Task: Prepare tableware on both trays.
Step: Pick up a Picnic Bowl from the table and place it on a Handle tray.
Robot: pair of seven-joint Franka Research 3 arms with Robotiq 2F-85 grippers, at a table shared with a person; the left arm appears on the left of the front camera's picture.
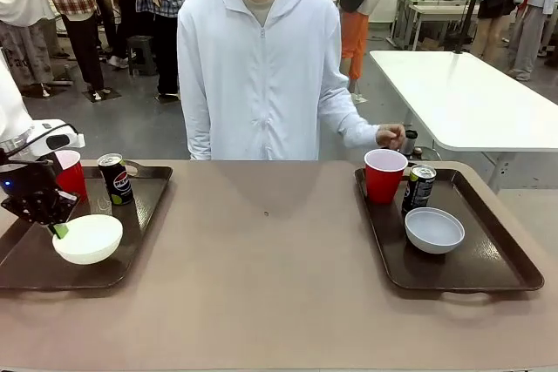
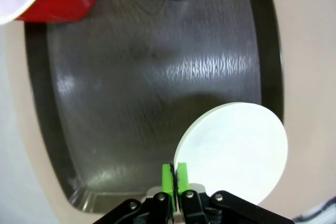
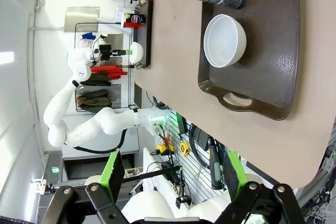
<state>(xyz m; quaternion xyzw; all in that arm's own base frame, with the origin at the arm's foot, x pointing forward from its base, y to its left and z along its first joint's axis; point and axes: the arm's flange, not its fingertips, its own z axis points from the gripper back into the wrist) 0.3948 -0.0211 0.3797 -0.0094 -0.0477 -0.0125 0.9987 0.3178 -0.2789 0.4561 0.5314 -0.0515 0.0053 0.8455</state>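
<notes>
- Front view: your left hand (image 1: pixel 57 230) is pinched on the rim of a whitish bowl (image 1: pixel 88 239) over the left tray (image 1: pixel 139 241).
- Right wrist view: your right hand (image 3: pixel 173 174) gapes wide, empty — second bowl (image 3: pixel 224 40) sits on the right tray (image 3: pixel 262 56).

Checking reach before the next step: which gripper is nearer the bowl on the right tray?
Right. The right gripper hangs open off the table edge facing that bowl; the left gripper grips the other bowl.

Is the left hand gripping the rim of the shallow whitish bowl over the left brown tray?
Yes: the left hand's green pads pinch the shallow whitish bowl's rim above the brown plastic tray.
</notes>
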